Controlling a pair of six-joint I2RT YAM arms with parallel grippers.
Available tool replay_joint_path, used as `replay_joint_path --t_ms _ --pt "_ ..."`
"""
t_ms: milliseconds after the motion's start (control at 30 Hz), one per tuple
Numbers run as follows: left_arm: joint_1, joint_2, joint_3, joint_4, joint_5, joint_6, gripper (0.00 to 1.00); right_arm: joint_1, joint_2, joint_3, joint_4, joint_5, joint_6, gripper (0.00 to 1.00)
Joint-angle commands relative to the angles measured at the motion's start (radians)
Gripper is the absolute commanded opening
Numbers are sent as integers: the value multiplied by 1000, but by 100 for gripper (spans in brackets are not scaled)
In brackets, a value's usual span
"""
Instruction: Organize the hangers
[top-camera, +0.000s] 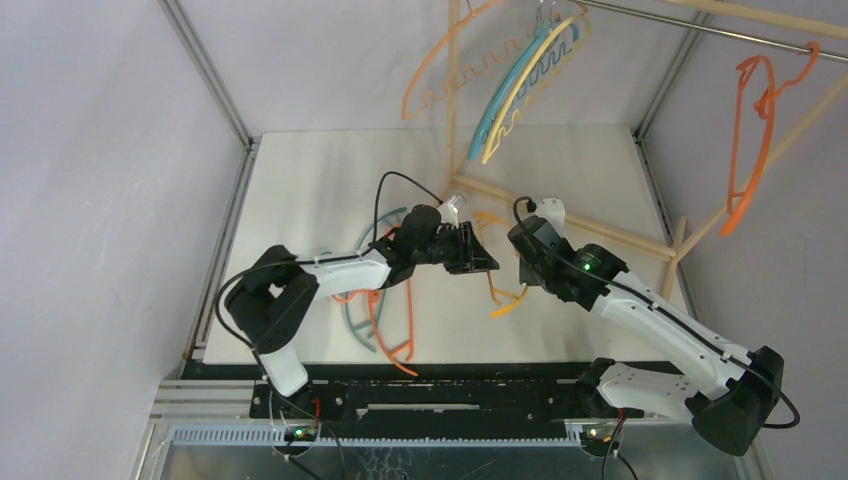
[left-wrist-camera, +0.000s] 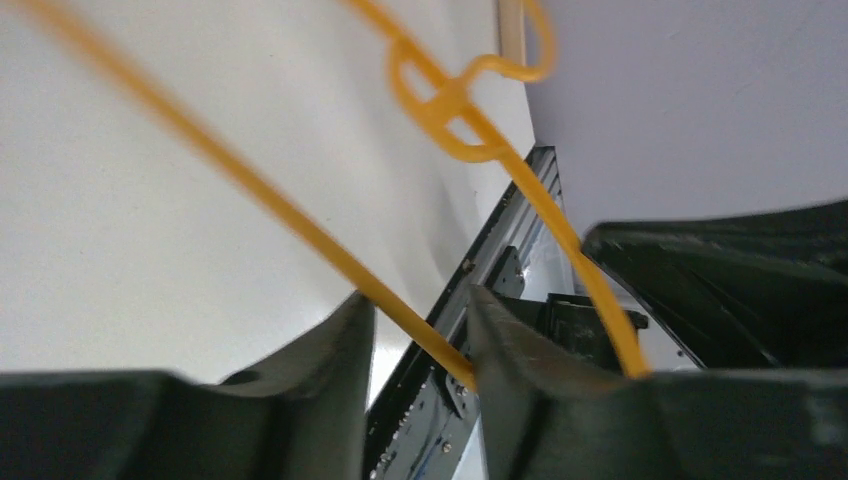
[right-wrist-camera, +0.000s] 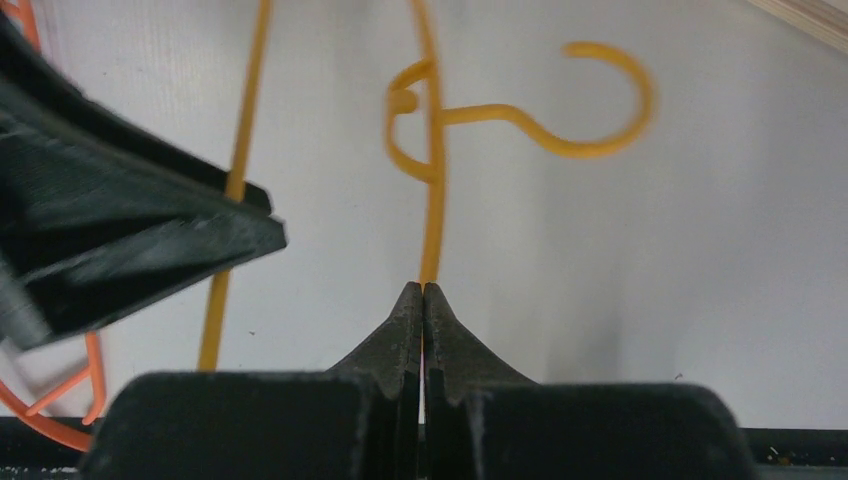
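Yellow hanger (right-wrist-camera: 432, 180): thin, smooth round-section plastic with an open hook and a small loop at the neck. Right end effector (right-wrist-camera: 424, 292) is clamped on one of its bars, matte black wedge fingers meeting tip to tip. Left end effector (left-wrist-camera: 420, 335) has a narrow gap and a second bar of the same hanger runs through it; contact not clear. The hanger sits between the two arms over the matte white counter (top-camera: 320, 180); can't tell if it's lifted or touching. Left wrist view is blurred, and the bar ends are cut off behind the fingers.

Under the left arm, a teal hanger (top-camera: 352, 318) and an orange hanger (top-camera: 398, 360) lie flat on the counter, partly hidden by the arm.

On the metal rail (top-camera: 720, 32):
- peach wavy-notched hanger (top-camera: 418, 68)
- blue hanger (top-camera: 483, 125) and pale yellow hanger (top-camera: 500, 135), side by side, hooks cropped at the frame edge
- second orange hanger (top-camera: 738, 150), well to the right

Pale wooden poles (top-camera: 570, 218) cross the counter's far right.
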Motion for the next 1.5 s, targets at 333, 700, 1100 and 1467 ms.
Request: replay_joint_path --t_ms 333,700,1100,1467 --pt "-3 60 62 133 20 -44 0 -39 -80 73 -43 -18 42 9" --pt "37 -53 50 161 -14 -73 0 -271 -418 -250 116 -471 235 76" --pt "69 -146 47 303 -25 -218 0 -303 -631 -480 437 -584 429 80" --pt "76 -203 -37 381 -26 -245 0 -308 -676 -570 719 -603 514 76"
